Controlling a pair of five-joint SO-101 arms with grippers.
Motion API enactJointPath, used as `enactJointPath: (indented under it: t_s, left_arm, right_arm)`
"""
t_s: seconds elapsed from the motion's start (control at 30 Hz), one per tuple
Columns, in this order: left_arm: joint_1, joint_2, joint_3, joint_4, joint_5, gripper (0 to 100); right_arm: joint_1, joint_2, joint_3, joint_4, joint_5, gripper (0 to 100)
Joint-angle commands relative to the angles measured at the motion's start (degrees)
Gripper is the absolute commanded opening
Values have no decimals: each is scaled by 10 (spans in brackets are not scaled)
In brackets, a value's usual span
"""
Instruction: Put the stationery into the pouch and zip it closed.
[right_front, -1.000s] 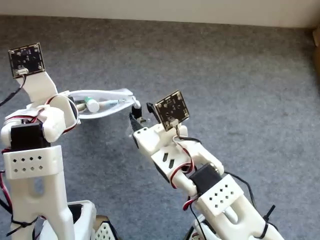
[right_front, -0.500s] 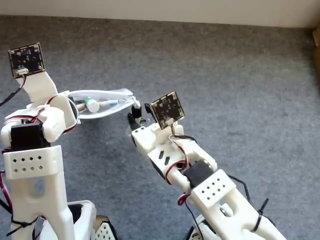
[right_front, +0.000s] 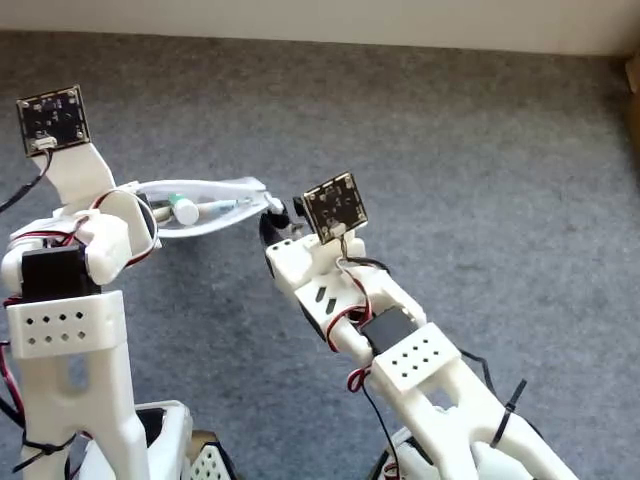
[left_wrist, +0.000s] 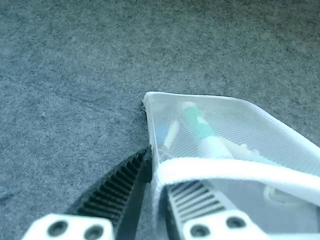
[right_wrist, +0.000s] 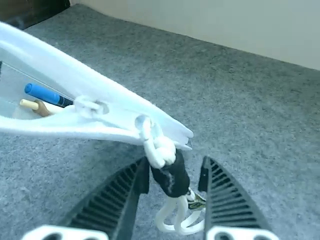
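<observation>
The translucent white pouch hangs just above the grey carpet, stretched between the two arms. Inside lie a green-and-white tube and a blue pen. My left gripper is shut on the pouch's left end, its white edge band pinched between the fingers. At the right end of the pouch, a white cord pull with a black bead dangles. My right gripper stands open with one finger on each side of that bead.
Grey carpet covers the whole floor, with wide free room to the right and at the back. A pale wall base runs along the far edge. A brown object shows at the right edge.
The right arm has moved forward and left toward the pouch's right end, bringing its fingers around the zipper pull. The left arm and the pouch have kept still.
</observation>
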Motion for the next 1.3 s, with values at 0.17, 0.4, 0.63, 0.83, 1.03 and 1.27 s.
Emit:
enactJointPath:
  t_s: [0.17, 0.4, 0.63, 0.83, 1.03, 1.27]
  left_arm:
    - [6, -6, 0, -7, -4, 8]
    - [6, -6, 0, -6, -4, 8]
    - [6, -6, 0, -7, -7, 8]
    - [6, -6, 0, -9, -18, 8]
    - [6, -5, 0, -8, -16, 105]
    - [5, -4, 1, -6, 22, 185]
  right_arm:
    - [9, -7, -4, -19, 5, 37]
    - [7, -8, -3, -15, 98, 5]
    - [8, -8, -2, -15, 102, 5]
    - [6, -9, 15, -14, 145, 5]
    - [6, -9, 14, 30, 162, 5]
    - [0, -71, 12, 145, 164, 5]
